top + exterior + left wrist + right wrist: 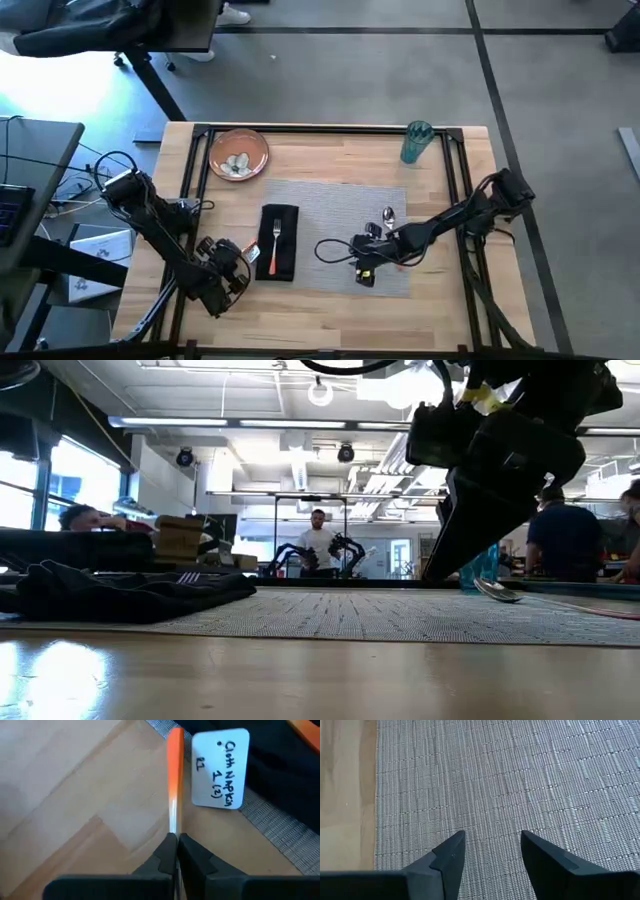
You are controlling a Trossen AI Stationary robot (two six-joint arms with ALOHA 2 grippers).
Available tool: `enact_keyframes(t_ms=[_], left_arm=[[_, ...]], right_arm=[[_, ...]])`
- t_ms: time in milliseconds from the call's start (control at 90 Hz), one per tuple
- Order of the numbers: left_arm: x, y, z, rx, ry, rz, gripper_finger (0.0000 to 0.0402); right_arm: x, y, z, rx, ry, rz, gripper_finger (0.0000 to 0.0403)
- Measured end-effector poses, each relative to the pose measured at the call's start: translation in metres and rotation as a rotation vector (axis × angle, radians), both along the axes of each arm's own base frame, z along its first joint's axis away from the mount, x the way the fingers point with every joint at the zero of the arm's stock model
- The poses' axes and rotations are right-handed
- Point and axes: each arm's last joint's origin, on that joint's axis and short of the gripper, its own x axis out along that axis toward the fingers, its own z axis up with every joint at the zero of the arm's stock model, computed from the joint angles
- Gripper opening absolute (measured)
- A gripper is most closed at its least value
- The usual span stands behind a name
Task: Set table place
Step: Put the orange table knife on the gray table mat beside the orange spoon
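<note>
Left gripper (175, 840): closed on the metal end of an orange-handled utensil (174, 775), low at the table's near left, just beside the napkin (278, 242).
Utensil: thin, stiff and light, and smooth metal may slip or twist in a pinch this far out; a hold nearer the middle of its length would likely steady it. Whether it is a knife I cannot tell.
Tag (220, 767): white label on the napkin's edge, touching nothing held.
Napkin: soft black cloth with a fork (276, 240) on it; liable to drag.
Right gripper (490, 852): fingers parted and empty over the mat (520, 780), near the spoon (388, 216).
Plate (238, 154): far left corner of the table (330, 300), off the mat; rigid, breakable, best taken by the rim.
Cup (416, 142): far right, upright, light.
</note>
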Motion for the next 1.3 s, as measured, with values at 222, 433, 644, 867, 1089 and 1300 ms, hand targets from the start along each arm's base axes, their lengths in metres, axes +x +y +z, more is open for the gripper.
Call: enact_keyframes(t_ms=[222, 433, 644, 867, 1089, 1300], left_arm=[[0.0, 0.0, 0.002, 0.016, 0.002, -0.011, 0.0001], [-0.004, 0.005, -0.01, -0.015, 0.008, -0.01, 0.0001], [-0.006, 0.009, -0.017, -0.006, -0.05, -0.005, 0.0], [-0.006, 0.01, -0.018, 0.014, -0.064, -0.021, 0.0004], [-0.004, 0.007, -0.014, -0.011, -0.058, -0.026, 0.0065], [-0.004, 0.007, 0.007, -0.027, -0.062, -0.076, 0.013]], right_arm=[[0.0, 0.0, 0.0, 0.0, 0.0, -0.001, 0.0171], [0.0, 0.0, 0.0, -0.002, 0.0, 0.001, 0.0171], [0.0, 0.0, 0.0, -0.002, 0.0, 0.002, 0.0171], [0.0, 0.0, 0.0, -0.002, 0.0, 0.001, 0.0171], [0.0, 0.0, 0.0, -0.002, 0.0, 0.001, 0.0171], [0.0, 0.0, 0.0, -0.007, 0.0, 0.008, 0.0171]])
